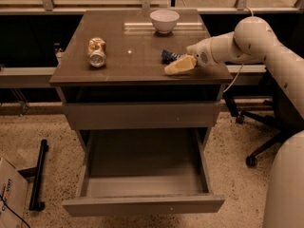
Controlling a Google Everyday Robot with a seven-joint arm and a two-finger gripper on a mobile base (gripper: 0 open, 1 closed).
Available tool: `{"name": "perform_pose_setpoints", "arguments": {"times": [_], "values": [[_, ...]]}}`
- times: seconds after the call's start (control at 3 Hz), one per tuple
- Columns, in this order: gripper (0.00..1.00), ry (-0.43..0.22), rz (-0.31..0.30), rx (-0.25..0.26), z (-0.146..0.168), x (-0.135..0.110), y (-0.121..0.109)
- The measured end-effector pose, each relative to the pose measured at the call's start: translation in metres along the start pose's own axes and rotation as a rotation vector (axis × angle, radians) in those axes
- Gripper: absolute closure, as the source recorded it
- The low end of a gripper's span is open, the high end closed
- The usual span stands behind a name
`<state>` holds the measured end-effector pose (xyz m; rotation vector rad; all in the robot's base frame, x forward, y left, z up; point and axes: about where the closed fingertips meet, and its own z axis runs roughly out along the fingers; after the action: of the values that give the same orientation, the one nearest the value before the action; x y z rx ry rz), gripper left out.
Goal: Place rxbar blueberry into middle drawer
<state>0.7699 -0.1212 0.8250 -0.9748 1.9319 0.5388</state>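
The rxbar blueberry (167, 55), a small dark navy bar, lies on the cabinet top (128, 56) right of centre, partly hidden behind the gripper. My gripper (179, 64) reaches in from the right, low over the top and right at the bar's near right side; I cannot tell whether it touches the bar. The middle drawer (142, 205) is pulled out wide open below, a deep box with nothing in it.
A white bowl (164, 21) stands at the back of the top. A gold and silver can (97, 52) lies on its side at the left. A shut drawer front (140, 115) sits above the open one. An office chair base (259, 146) stands at the right, a cardboard box (9, 194) at the lower left.
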Motion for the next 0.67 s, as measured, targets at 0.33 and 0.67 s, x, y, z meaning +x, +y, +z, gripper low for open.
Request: {"name": "perform_pose_setpoints", "arguments": {"times": [0.33, 0.67], "values": [[0.39, 0.000, 0.001, 0.002, -0.0018, 0.0006, 0.0013], [0.63, -0.023, -0.007, -0.019, -0.0066, -0.0088, 0.0103]]}}
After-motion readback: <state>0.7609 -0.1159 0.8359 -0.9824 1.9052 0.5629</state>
